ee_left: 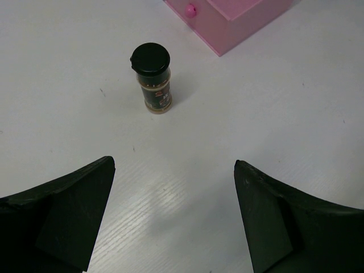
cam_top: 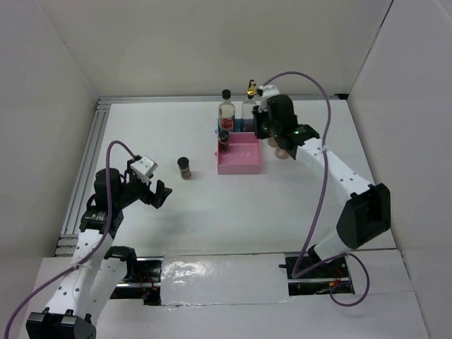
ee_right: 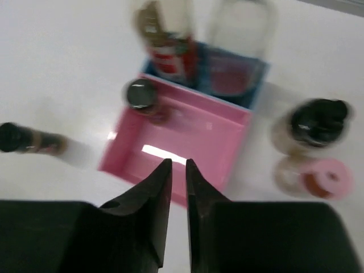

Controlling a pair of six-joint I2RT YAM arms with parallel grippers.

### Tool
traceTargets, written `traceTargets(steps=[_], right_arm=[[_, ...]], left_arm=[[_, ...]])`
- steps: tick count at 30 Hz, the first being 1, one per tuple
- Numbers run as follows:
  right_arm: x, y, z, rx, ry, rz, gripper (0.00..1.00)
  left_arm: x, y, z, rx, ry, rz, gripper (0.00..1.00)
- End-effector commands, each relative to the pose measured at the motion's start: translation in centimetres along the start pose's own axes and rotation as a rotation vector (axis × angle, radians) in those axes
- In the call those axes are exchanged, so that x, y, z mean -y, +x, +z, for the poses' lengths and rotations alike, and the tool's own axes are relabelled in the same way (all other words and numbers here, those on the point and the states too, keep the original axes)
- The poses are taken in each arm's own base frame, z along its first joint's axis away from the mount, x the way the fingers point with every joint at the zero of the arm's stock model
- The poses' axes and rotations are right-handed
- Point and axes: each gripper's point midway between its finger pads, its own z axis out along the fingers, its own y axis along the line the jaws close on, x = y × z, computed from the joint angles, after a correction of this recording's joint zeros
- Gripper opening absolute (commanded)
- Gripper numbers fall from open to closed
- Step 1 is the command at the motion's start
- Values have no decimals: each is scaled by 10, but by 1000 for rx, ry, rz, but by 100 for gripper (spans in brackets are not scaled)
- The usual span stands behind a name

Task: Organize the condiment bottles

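the lone black-capped jar (ee_left: 152,79) stands upright at about eleven o'clock from the left gripper (ee_left: 174,166), spread wide and empty, clearly the nearer arm (the right gripper (ee_right: 177,170), pressed nearly together on nothing, hovers over the pink tray (ee_right: 199,133)).

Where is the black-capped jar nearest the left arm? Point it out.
In the top view the black-capped jar stands upright left of the pink tray, just ahead of the open left fingers.
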Motion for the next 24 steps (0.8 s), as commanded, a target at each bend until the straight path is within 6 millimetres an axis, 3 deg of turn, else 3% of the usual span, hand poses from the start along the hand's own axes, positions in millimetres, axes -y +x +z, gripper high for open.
traceTargets(steps=[1,2,4,8,9,10,12,20,24], right_arm=[[54,23,-8,-38,108,140,25],[79,26,-9,-41,160,171,71],[101,33,-9,-55,235,154,100],[138,40,3,-102,308,104,100],[145,34,5,-103,319,102,100],[151,43,15,-139,322,93,100],[164,38,23,-130,327,108,100],[189,54,76,-197,325,70,98],[190,55,92,-205,298,45,96]], left_arm=[[3,-8,-1,36,18,4,98],[3,-8,-1,37,17,2,98],[4,-9,-1,39,20,1,98],[2,-12,0,44,16,8,98],[1,-13,-1,45,11,12,98],[1,-13,-1,44,10,11,98],[0,-12,-1,41,7,12,98],[-4,-14,-4,37,-21,30,99],[-6,-13,-3,31,-32,31,99]])
